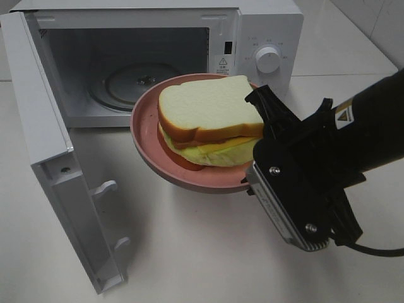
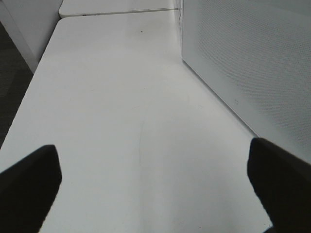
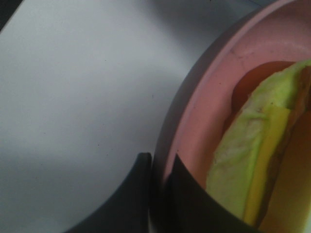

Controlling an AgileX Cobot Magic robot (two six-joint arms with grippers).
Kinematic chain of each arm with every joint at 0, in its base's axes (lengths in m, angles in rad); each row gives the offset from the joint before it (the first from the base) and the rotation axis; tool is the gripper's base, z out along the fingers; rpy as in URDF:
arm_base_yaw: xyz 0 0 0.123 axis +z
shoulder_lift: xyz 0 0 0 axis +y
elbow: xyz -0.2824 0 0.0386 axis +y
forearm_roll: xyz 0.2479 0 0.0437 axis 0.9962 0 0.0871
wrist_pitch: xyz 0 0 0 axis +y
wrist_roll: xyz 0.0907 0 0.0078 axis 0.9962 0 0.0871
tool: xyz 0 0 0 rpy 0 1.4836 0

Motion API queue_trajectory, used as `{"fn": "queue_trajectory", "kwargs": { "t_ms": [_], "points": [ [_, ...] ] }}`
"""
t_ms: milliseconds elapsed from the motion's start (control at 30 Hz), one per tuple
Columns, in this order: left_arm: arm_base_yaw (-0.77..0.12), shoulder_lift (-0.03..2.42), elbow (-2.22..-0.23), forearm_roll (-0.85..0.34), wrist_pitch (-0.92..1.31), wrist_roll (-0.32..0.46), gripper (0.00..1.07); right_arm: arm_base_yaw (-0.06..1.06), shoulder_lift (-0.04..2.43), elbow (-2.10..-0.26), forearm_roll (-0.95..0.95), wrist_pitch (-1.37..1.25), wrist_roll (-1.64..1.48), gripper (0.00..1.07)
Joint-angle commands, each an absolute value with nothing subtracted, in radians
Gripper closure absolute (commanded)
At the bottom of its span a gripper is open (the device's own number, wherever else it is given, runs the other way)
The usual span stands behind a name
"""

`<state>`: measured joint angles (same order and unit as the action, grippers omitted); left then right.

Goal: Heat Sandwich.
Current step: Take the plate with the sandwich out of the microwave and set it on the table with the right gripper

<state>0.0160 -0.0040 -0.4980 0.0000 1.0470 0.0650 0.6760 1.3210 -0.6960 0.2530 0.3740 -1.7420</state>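
right pincer (image 3: 160, 167) clamped on pink plate (image 1: 148, 136) rim, sandwich (image 1: 208, 117) aboard, left pincer (image 2: 155, 179) spread wide, empty

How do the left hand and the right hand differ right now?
The left hand is open, its fingers wide apart with nothing between them; the right hand is shut on the rim of the pink plate. The left hand hangs over bare white table beside the microwave; the right hand holds the plate, with the sandwich on it, in front of the open oven. Both have dark fingers.
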Motion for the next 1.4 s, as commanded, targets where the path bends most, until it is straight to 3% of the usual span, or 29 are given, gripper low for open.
{"fn": "queue_trajectory", "kwargs": {
  "t_ms": [33, 300, 667, 1033, 1400],
  "points": [
    [0.015, -0.028, -0.495, -0.008, 1.037, 0.064, 0.05, 0.678, 1.279, -0.677, 0.226, 0.346, -1.708, 1.06],
    [0.015, -0.028, -0.495, -0.008, 1.037, 0.064, 0.05, 0.678, 1.171, -0.624, 0.116, 0.362, -1.553, 1.06],
    [0.015, -0.028, -0.495, -0.008, 1.037, 0.064, 0.05, 0.678, 1.084, -0.563, 0.105, 0.388, -1.516, 1.05],
    [0.015, -0.028, -0.495, -0.008, 1.037, 0.064, 0.05, 0.678, 1.057, -0.546, -0.179, 0.407, -1.170, 1.05],
    [0.015, -0.028, -0.495, -0.008, 1.037, 0.064, 0.05, 0.678, 1.057, -0.546, -0.344, 0.483, -0.853, 1.05]
  ]
}}
